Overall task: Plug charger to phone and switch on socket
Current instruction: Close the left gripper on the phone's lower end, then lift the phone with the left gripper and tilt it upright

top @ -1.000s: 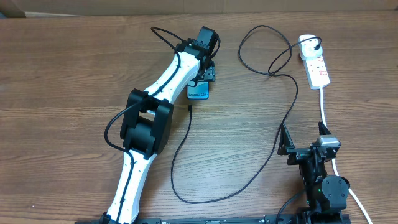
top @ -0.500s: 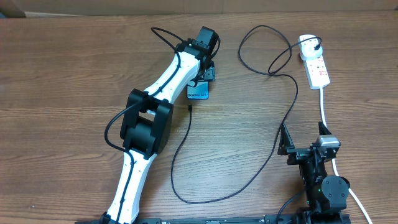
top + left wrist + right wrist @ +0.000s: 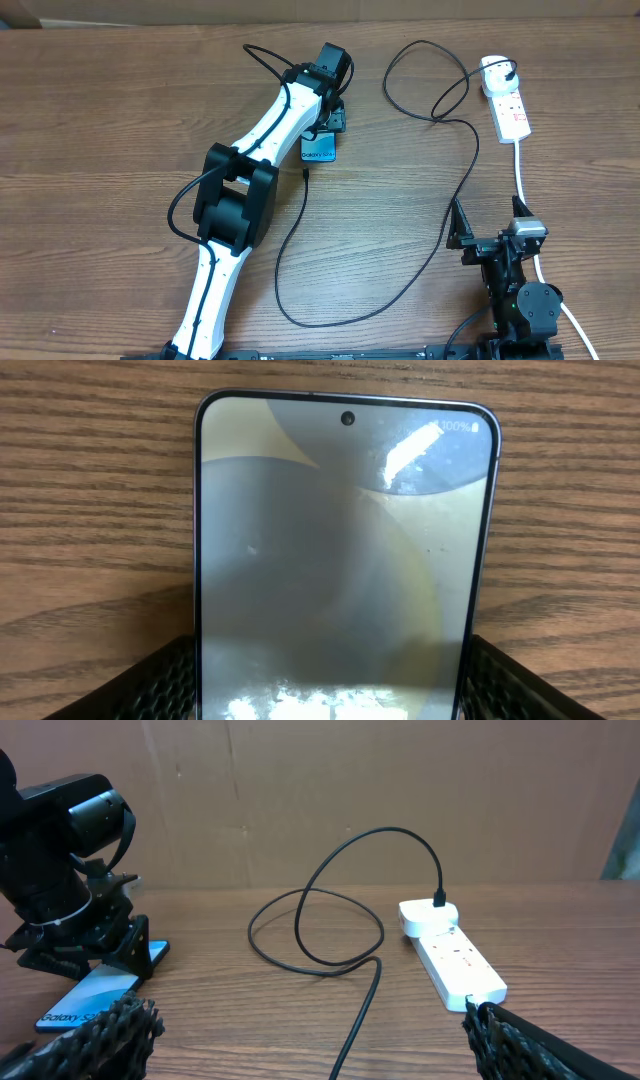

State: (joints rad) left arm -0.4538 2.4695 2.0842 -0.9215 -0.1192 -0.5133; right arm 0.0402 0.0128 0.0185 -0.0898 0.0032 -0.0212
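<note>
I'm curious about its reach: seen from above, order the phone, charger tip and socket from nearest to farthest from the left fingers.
1. The phone, right between the left fingers.
2. The charger tip, lying just beside the phone's end.
3. The socket, far off toward the right.

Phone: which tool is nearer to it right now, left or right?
Left. The left tool is right at the phone, fingers against both its long edges. The right tool sits far away, open, beside the white cord.

Wooden table point(image 3: 100, 100): phone point(image 3: 319, 151), looping black charger point(image 3: 304, 195), white socket point(image 3: 510, 110) on it.
</note>
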